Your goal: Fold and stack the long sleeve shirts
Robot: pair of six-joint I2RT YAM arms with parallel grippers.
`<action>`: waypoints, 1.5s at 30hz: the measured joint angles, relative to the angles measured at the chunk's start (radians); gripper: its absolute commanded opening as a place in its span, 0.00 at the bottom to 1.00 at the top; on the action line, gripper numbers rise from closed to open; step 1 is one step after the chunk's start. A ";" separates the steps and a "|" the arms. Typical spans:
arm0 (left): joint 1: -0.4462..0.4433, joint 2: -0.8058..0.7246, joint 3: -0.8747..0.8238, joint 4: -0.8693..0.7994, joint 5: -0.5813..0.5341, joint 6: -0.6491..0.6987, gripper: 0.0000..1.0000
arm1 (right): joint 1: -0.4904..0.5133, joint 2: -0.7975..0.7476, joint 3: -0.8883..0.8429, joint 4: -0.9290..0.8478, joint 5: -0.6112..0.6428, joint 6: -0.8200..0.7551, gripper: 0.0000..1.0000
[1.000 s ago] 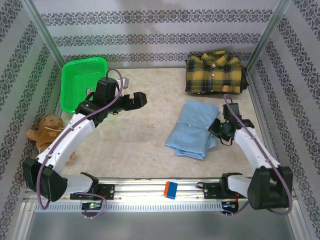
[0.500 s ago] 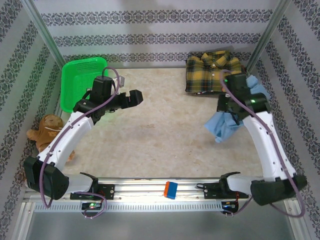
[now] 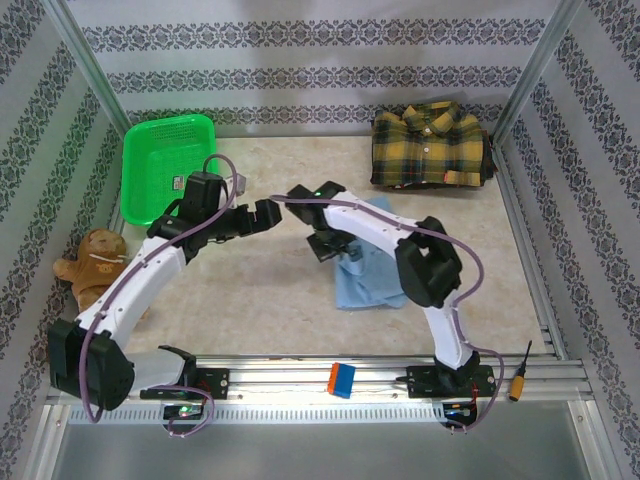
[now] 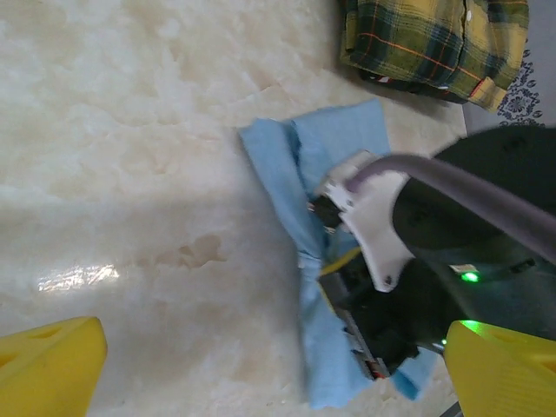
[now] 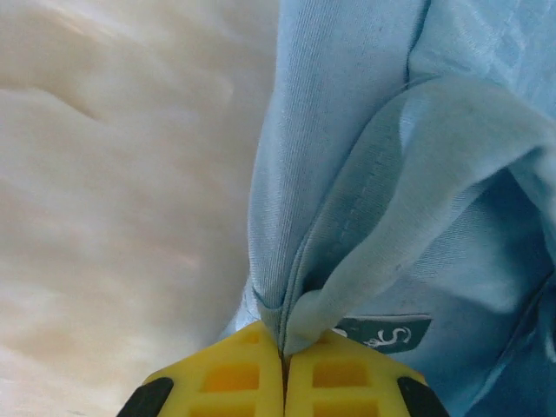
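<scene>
Cloth of the plain light blue shirt (image 5: 365, 174) runs ahead of the pinching right gripper (image 5: 282, 365); left gripper (image 3: 266, 213) hangs open.

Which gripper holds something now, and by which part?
The right gripper pinches a bunched fold of the light blue shirt; the left gripper is open, empty.

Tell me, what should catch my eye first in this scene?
The right tool, shut, pinches a fold of the light blue shirt mid-table. The open left tool hovers close beside it. A folded yellow plaid shirt lies in the far right corner, and a bright green basket sits far left.
</scene>
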 measured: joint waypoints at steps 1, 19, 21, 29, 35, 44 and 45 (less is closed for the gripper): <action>0.004 -0.017 -0.010 -0.002 0.001 0.000 1.00 | 0.008 0.019 0.039 0.001 -0.016 0.003 0.00; 0.025 -0.303 -0.158 -0.045 -0.139 -0.134 1.00 | -0.045 -0.204 -0.130 0.304 -0.482 0.312 0.75; 0.025 -0.305 -0.195 -0.038 -0.142 -0.175 1.00 | -0.072 -0.345 -0.167 0.330 -0.499 0.337 0.76; -0.163 -0.010 -0.234 0.056 -0.146 -0.283 0.70 | -0.414 -0.787 -0.539 0.374 -0.513 0.321 0.42; -0.306 0.238 -0.189 0.127 -0.153 -0.345 0.39 | -0.532 -0.654 -0.766 0.398 -0.537 0.236 0.15; -0.308 0.502 -0.116 0.232 -0.138 -0.416 0.30 | -0.420 -0.536 -0.882 0.531 -0.559 0.267 0.09; -0.304 0.518 -0.089 0.238 -0.145 -0.412 0.29 | -0.406 -0.533 -0.902 0.549 -0.563 0.285 0.09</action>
